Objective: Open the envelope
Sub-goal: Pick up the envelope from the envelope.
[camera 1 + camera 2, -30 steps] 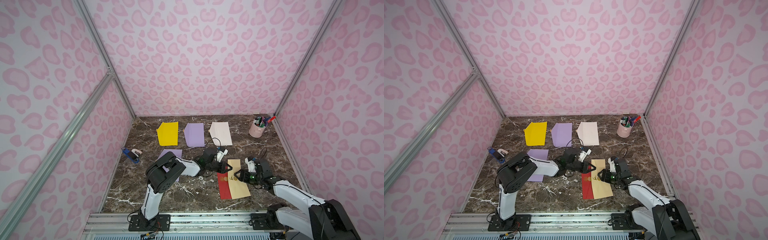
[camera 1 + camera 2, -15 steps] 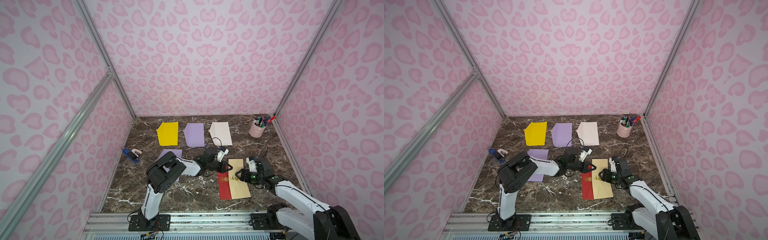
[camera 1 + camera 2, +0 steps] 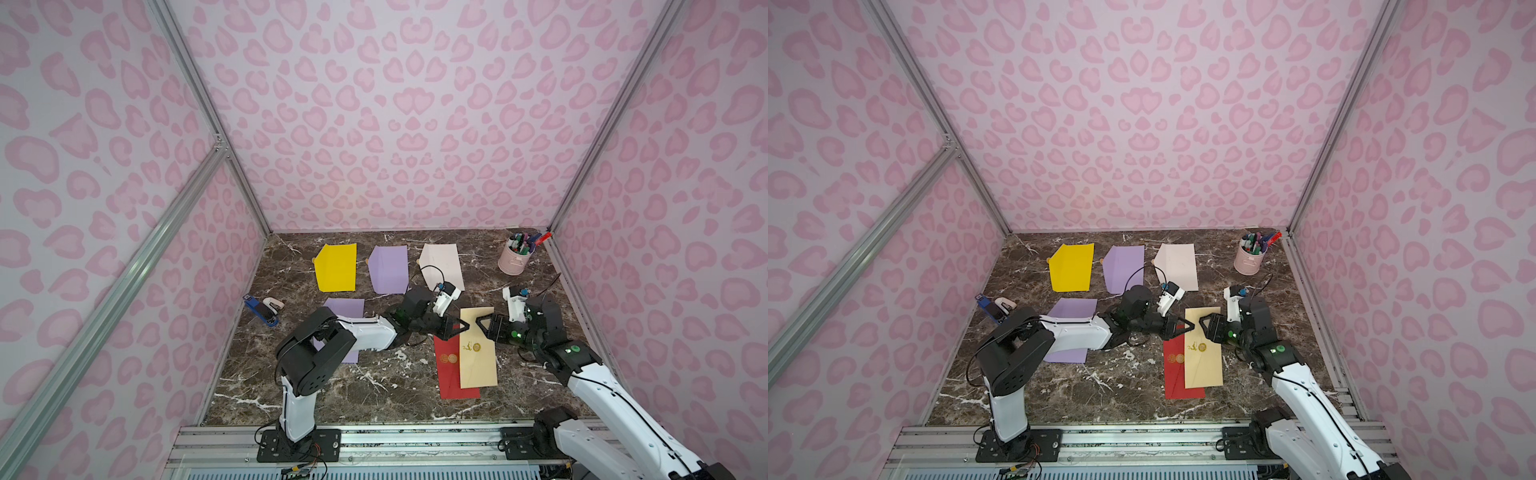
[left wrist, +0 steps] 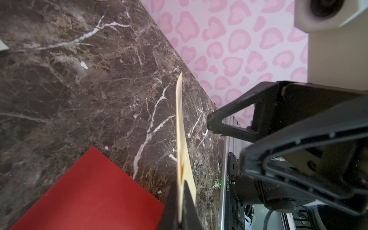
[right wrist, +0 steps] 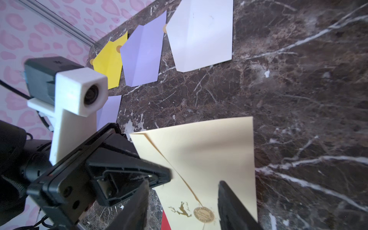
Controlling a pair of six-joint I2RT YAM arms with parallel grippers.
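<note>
left claw (image 4: pixel 180 191): yours is pressed together on the cream paper envelope (image 3: pixel 478 357). The wrist view shows its edge sandwiched between both fingers.
right claw (image 5: pixel 184 183): spread, with one finger on each side of the flap area. It sits over the envelope and pinches nothing.
envelope position: your left claw holds it up above the front-right part of the dark brown marble surface (image 3: pixel 353 395). Its far end lies between your two claws.
flap: folded down, with its tip under the round gold seal (image 5: pixel 203 215). The small gold deer print (image 5: pixel 181 210) is just beside the seal.
under it: a flat red paper envelope (image 3: pixel 451 376) is partly covered by the cream one. It sticks out on your left side and at the near end.
back row: yellow paper envelope (image 3: pixel 336 268), lilac paper envelope (image 3: pixel 388 270) and pale pink paper envelope (image 3: pixel 442 266) lie side by side, apart from the cream one.
left side: a lilac paper sheet (image 3: pixel 345 307) lies partly under your left arm. A blue stapler (image 3: pixel 262 309) sits near the left wall.
back-right corner: pink cup of pens (image 3: pixel 515 262).
</note>
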